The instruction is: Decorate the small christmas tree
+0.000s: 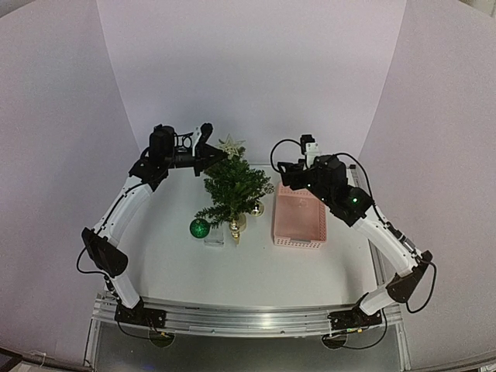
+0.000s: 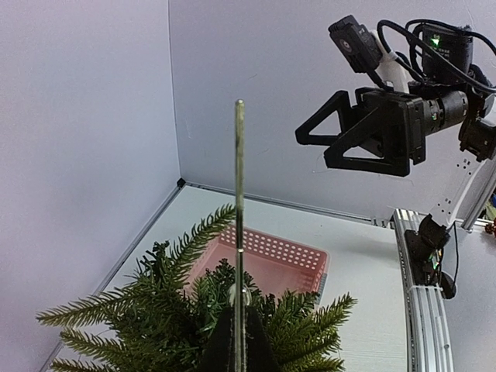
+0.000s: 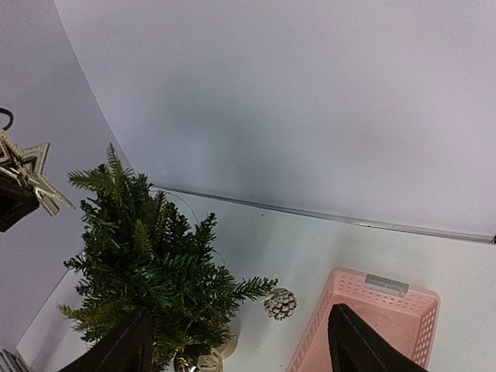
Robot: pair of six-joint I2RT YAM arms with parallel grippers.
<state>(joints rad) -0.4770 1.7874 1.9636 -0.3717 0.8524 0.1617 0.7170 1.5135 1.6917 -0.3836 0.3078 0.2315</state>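
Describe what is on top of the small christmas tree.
A pale gold star is held at the tip of the small christmas tree by the left gripper. Needles hide whether it touches the tip.

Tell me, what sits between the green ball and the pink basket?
The small christmas tree stands there, with gold ornaments by its lower branches. The top external view shows it.

Soft even light, curved edges

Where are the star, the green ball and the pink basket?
star [image 1: 229, 146], top external view, its centre.
green ball [image 1: 200, 228], top external view, its middle.
pink basket [image 1: 299, 242], top external view, near rim.
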